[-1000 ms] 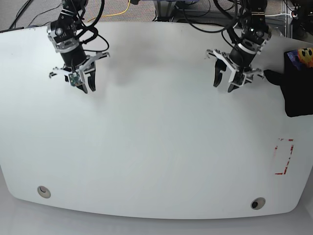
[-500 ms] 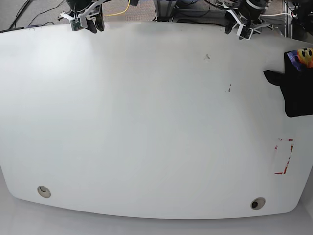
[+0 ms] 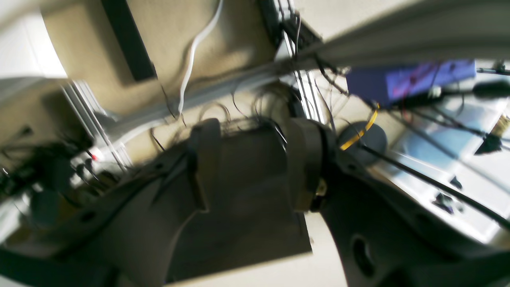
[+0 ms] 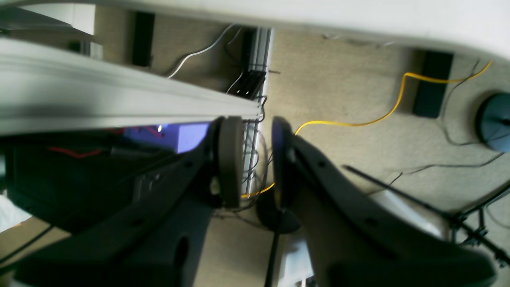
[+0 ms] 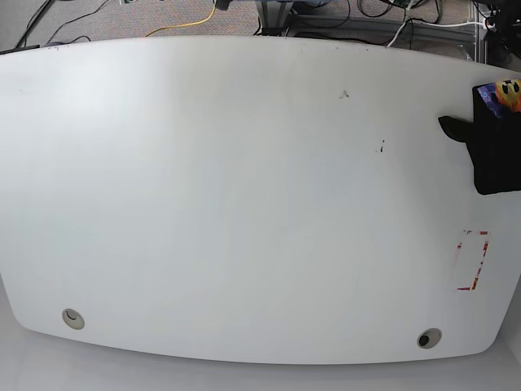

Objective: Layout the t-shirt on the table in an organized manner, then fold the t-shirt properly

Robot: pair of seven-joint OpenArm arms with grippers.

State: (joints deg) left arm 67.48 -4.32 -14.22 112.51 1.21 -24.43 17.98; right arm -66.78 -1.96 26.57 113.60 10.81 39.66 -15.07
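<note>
Between your left gripper (image 3: 255, 167) fingers you've got a clear gap, jaws partly apart with nothing in them, and behind them the left wrist view is blurred: beige carpet (image 3: 223, 36), a pale cable (image 3: 191, 59) snaking across it, a grey metal rail (image 3: 378, 36) running diagonally, and a purple-blue box (image 3: 406, 79) off to the side. Your right gripper (image 4: 253, 159) stands narrower, pads close but not touching, a thin slit between them and empty too. Past it you can see the underside edge of the table (image 4: 358, 18) along the top of the right wrist view, a yellow cable (image 4: 358, 121) looping over the carpet, a grey beam, and a dark round base at the far edge. Neither gripper shows in the base view, so both arms are off the tabletop. Out on the surface, the glossy white top (image 5: 244, 204) is wide and bare across its middle, with two tiny dark specks near the far centre. One round metal fitting (image 5: 73, 318) sits near the front corner on your right side, another (image 5: 428, 338) near the front corner on your left side. A red-outlined rectangle (image 5: 472, 261) is marked near that same edge. The t-shirt (image 5: 495, 155) lies bunched at the far left-side edge of the table, black, with its colourful print (image 5: 503, 94) facing up, partly cut off by the frame.
</note>
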